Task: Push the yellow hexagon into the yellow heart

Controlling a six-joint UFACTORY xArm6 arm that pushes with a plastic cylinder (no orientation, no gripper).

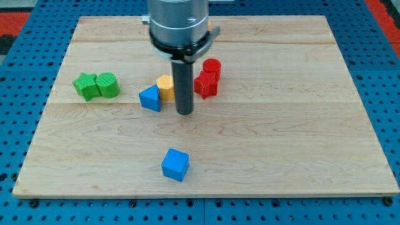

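Observation:
Only one yellow block (165, 86) shows, left of centre on the wooden board (281, 137). Its right side is hidden behind my rod, but it is the hexagon, not the heart. No second yellow block is visible; it may be hidden behind the rod or the arm. My tip (184, 113) rests on the board just right of and below the yellow block, close to it. A blue triangle (150, 99) touches the yellow block's lower left.
Two red blocks stand right of the rod, a red cylinder (212, 67) and a red block (205, 85) below it. A green star (85, 86) and a green block (107, 85) sit together at the left. A blue cube (175, 164) lies near the bottom.

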